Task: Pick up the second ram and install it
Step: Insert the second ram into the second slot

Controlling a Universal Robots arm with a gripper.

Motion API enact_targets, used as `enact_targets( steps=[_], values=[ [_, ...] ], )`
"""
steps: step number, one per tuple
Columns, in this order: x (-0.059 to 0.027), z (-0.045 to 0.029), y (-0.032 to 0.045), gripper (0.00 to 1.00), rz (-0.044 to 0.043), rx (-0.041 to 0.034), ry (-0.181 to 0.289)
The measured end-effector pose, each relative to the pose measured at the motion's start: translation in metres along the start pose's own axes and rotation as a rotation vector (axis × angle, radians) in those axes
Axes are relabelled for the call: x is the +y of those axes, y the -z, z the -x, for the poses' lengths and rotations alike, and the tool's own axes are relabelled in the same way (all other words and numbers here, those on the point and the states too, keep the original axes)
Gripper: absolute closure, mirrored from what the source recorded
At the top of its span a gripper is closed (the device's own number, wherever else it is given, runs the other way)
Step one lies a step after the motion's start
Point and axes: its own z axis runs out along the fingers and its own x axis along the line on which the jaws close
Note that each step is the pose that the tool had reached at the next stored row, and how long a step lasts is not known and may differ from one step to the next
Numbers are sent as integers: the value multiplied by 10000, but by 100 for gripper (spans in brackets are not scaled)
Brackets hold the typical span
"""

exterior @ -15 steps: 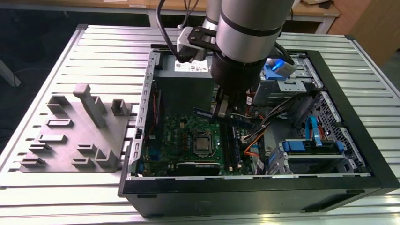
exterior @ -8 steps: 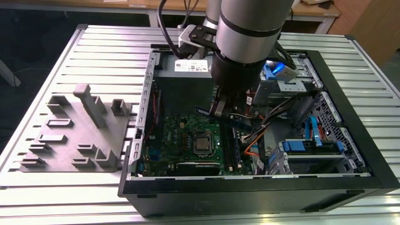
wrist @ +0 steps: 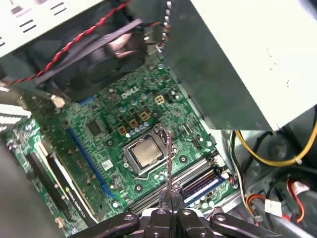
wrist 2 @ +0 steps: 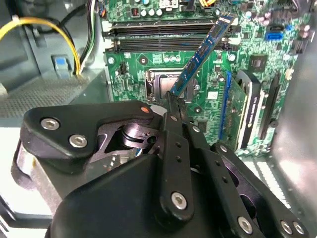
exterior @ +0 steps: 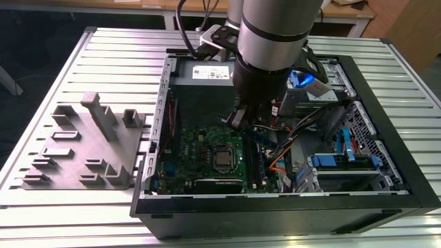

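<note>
Gripper (wrist 2: 173,99) fingers are seen pressed together on one end of the second ram (wrist 2: 203,52), which is held clear above the motherboard (wrist 2: 148,64) and is not seated. In the second wrist view the stick is shown on its flat side, slanting away from the fingertips, with its far end over the memory sockets (wrist 2: 158,29).

In the first wrist view the same stick is presented edge-on as a thin line (wrist: 168,158) rising from the closed fingertips (wrist: 169,196), in front of the processor socket (wrist: 145,152). The sockets (wrist: 193,181) are seen just beside it. The grey power supply (wrist: 237,59) is also shown there.

In the exterior view the arm is lowered into the open computer case (exterior: 386,155), and a grey fixture block (exterior: 90,150) is seen on the table (exterior: 41,103) at the exterior view's left. The gripper (exterior: 241,121) is largely covered by the arm there, and the stick cannot be clearly made out. Contact between the stick's far end and a socket cannot be judged from any view.
</note>
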Motion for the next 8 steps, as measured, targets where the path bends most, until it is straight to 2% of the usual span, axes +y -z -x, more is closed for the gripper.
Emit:
enact_targets(
  steps=[8],
  values=[
    [-1,-1,-22,92,-84,-78,-1452]
  ],
)
